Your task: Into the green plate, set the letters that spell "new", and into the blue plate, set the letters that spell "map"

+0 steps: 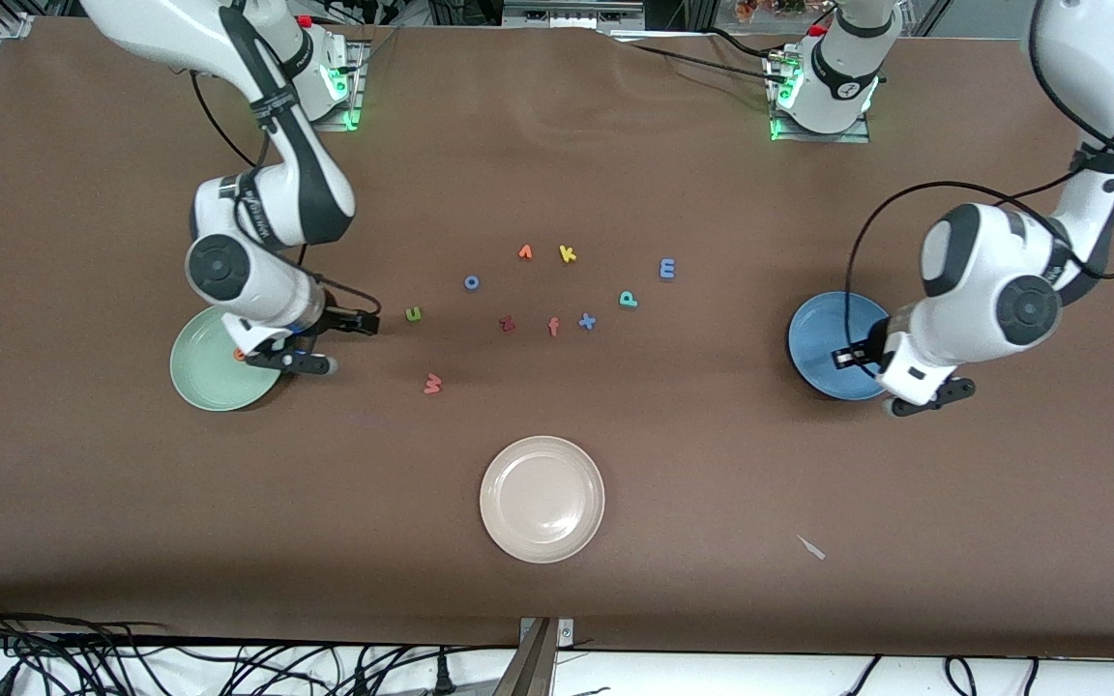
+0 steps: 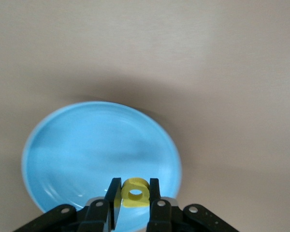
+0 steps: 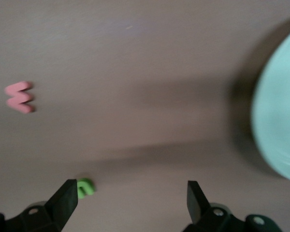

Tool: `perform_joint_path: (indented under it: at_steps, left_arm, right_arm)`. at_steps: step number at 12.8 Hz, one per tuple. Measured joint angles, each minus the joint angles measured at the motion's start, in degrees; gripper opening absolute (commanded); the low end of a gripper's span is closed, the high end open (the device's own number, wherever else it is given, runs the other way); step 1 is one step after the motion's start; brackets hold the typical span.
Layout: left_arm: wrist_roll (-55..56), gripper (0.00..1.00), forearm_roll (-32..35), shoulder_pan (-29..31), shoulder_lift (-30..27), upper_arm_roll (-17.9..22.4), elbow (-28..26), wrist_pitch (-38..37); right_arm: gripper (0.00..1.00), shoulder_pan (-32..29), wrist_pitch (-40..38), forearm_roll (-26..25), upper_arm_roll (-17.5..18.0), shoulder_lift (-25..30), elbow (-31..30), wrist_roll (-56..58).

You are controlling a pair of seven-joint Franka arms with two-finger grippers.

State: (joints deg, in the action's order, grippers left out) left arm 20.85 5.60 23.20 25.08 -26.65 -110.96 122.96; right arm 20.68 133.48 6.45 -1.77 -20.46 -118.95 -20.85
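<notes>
My left gripper [image 2: 135,192] is shut on the yellow "a" [image 2: 135,195] and hangs over the edge of the blue plate [image 2: 87,150], which lies at the left arm's end of the table [image 1: 823,338]. My right gripper [image 3: 133,203] stands open and empty over the table beside the green plate [image 1: 209,372]. An orange letter [image 1: 239,355] lies in that plate, half hidden by the hand. The green "n" [image 3: 85,187] lies by one fingertip and the red "w" [image 3: 20,96] farther off. The blue "m" [image 1: 667,269] and teal "p" [image 1: 628,300] rest mid-table.
A cream-white plate [image 1: 576,541] sits near the front camera. Mid-table lie a blue "o" [image 1: 471,282], yellow "k" [image 1: 568,254], orange-red letter [image 1: 525,252], dark red "z" [image 1: 507,324], salmon "f" [image 1: 553,327] and blue "x" [image 1: 587,321].
</notes>
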Motion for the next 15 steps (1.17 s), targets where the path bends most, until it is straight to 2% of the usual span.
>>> perform_joint_path:
  at_steps: [2, 4, 5, 6, 9, 11, 15]
  left_arm:
    - [-3.40, 0.21, 4.85, 2.16, 2.39, 0.30, -0.30, -0.06]
    - [-3.60, 0.33, 8.39, 2.98, 4.94, 0.35, -0.31, -0.05]
    - [-3.70, 0.60, 8.81, 3.25, 5.79, 0.36, -0.30, -0.03]
    - [-3.77, 1.00, 8.93, 3.52, 6.17, 0.36, -0.29, -0.02]
    - [-4.09, 1.00, 8.94, 3.94, 6.14, 0.26, 0.06, -0.09]
    - [-3.75, 1.00, 8.81, 3.98, 5.65, -1.40, 1.17, -1.34]
    - [4.66, 1.00, 3.93, 3.96, 1.93, -11.15, 2.13, -4.98]
  right_arm:
    - [1.00, -0.01, 7.24, -0.01, 2.59, 1.20, -5.51, -0.25]
    - [1.00, 0.31, 10.96, -0.13, 4.87, 1.80, -8.64, -0.26]
    - [1.00, 1.26, 11.64, -0.45, 5.37, 1.80, -9.23, -0.26]
    - [1.00, 2.46, 12.43, -1.25, 5.54, 1.67, -9.60, -0.26]
    - [0.98, 3.95, 15.09, -8.12, 5.55, 0.02, -10.22, -0.37]
    - [0.91, 3.91, 15.87, -12.49, 5.44, -1.39, -10.21, -0.29]
    - [0.73, 3.92, 17.91, -14.90, 5.45, -3.25, -10.02, -0.12]
